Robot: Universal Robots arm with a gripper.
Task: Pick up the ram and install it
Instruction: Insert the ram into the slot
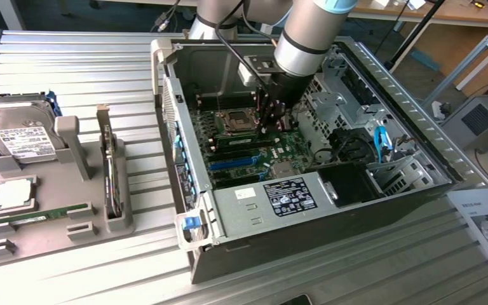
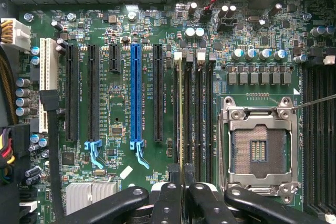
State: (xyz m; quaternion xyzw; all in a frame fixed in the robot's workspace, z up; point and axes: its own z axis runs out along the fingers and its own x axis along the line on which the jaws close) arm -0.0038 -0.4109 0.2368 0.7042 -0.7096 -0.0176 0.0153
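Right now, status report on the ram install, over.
Gripper shut on the ram. Ram edge-on at a memory slot near the processor socket. No obstruction seen.

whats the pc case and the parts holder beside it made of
pc case: sheet metal, probably bare steel, judging by the grey sheen and punched holes. parts holder: likely plastic, perhaps printed, given the matte grey, blocky slots.

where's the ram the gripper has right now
In the wrist view the ram stands edge-on in the shut gripper, lined up along the memory slots beside the empty processor socket, inside the computer case.
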